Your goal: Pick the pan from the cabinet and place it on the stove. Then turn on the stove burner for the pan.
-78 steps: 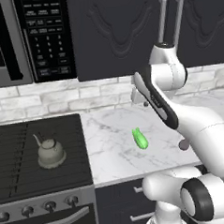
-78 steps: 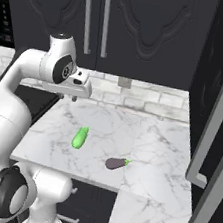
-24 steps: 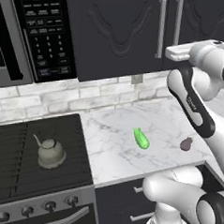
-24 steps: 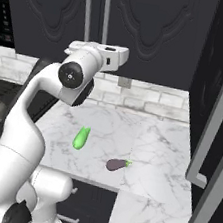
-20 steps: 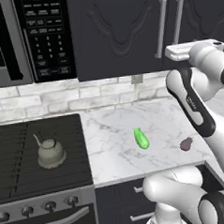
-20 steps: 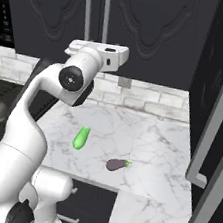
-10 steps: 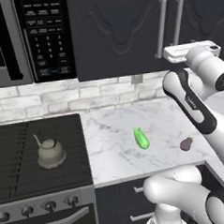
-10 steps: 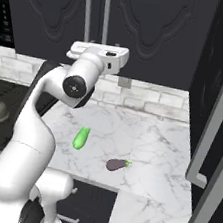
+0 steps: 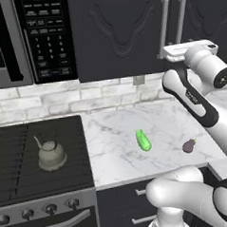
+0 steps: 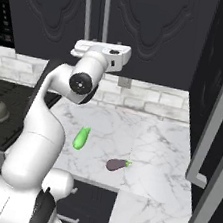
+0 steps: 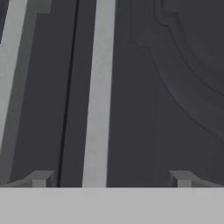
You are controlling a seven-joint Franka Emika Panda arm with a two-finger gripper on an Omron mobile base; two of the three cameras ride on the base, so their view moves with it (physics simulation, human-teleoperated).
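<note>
Item: pincer (image 11: 109, 179), fingers spread and empty, faces the closed cabinet (image 9: 125, 34) at upper right of the left base view; pan unseen, presumably behind the doors; centre the silver bar handle (image 11: 98, 92) between the fingers before closing and pulling.

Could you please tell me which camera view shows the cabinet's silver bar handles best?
The hand view: the bar handles stand large and close, one of them between the open jaws. The left base view shows both handles small, partly behind the hand. The right base view shows them small above the hand.
</note>
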